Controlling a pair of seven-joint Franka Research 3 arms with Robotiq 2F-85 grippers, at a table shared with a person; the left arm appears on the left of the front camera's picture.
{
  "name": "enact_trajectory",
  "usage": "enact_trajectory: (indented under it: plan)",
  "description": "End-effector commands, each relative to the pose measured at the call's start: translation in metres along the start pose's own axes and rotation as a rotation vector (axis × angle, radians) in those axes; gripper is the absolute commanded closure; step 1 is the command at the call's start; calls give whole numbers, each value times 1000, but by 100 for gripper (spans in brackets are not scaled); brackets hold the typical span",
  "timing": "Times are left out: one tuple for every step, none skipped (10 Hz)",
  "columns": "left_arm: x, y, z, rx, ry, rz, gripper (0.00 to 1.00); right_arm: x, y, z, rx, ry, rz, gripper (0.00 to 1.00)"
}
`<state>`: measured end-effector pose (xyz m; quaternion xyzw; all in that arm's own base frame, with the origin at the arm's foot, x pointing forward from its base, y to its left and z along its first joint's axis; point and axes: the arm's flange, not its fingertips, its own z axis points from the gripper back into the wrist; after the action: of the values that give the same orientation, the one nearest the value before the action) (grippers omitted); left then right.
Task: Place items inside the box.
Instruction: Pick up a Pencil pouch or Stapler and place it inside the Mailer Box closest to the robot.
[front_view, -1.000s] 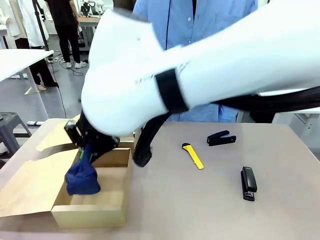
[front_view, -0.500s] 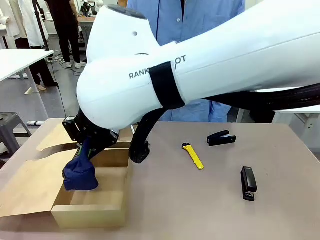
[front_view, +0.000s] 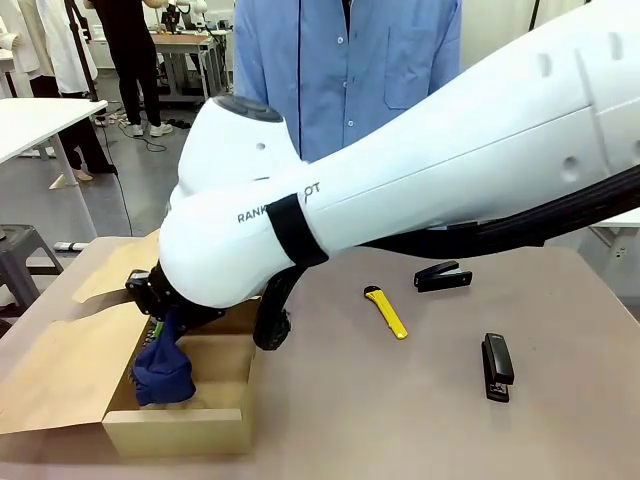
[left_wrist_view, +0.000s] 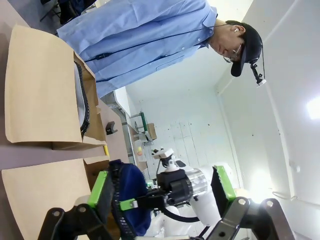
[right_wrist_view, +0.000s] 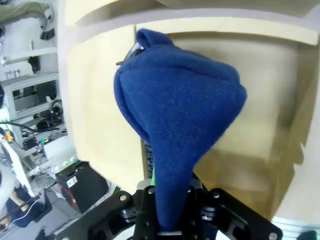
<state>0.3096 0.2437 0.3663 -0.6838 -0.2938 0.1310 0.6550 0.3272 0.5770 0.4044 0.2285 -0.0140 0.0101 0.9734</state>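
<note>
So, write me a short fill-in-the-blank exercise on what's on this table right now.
1. The right gripper is shut on a ____ fabric pouch, which hangs into the open cardboard box.
2. The utility knife lying on the table is ____ in colour.
3. ____ black staplers lie on the table, to the right of the knife in the front view.

Missing words: navy blue; yellow; two.

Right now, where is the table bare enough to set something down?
Bare table lies on the robot's side of the yellow utility knife, between the box and the near stapler, and right of the far stapler. Crowded at the box, where the right gripper holds the navy pouch.
</note>
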Motion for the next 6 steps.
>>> enact_trajectory:
  plan:
    - [-1,-2,-1,-15,4,-12,0,11,3,-14,15,-19,-9,89]
    - [-1,-2,-1,-15,4,-12,0,13,0,-22,12,-1,-34,89]
    - [-1,-2,-1,-15,4,-12,0,12,-2,-29,-3,-2,-46,89]
    - [-1,-2,-1,-15,4,-12,0,9,-5,-41,-30,-14,-51,89]
    - [-1,-2,-1,-15,4,-12,0,7,-7,-50,-37,-6,-55,89]
    - [-1,-2,-1,-15,4,-12,0,5,-9,-55,-37,-6,-53,89]
